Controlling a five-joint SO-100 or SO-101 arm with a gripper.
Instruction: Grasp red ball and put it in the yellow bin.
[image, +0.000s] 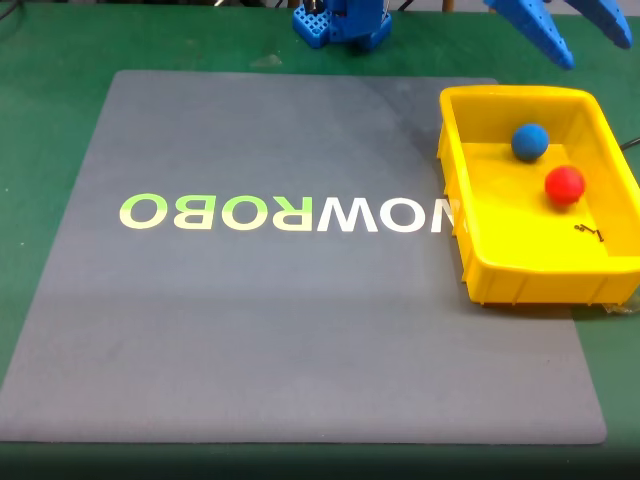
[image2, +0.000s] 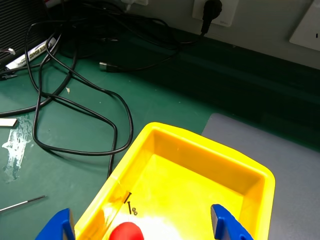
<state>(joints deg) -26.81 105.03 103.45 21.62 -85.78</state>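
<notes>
Jaws standing spread, gripper (image2: 142, 227) hovering empty over yellow bin (image: 470, 255). Red ball (image: 565, 185) already resting inside, just beside blue ball (image: 530, 141). You're clearing out: lift straight up, avoid clipping bin rim.

open tool (image2: 142, 225) above yellow bin (image2: 200, 150); red ball (image2: 127, 232) inside.
</notes>
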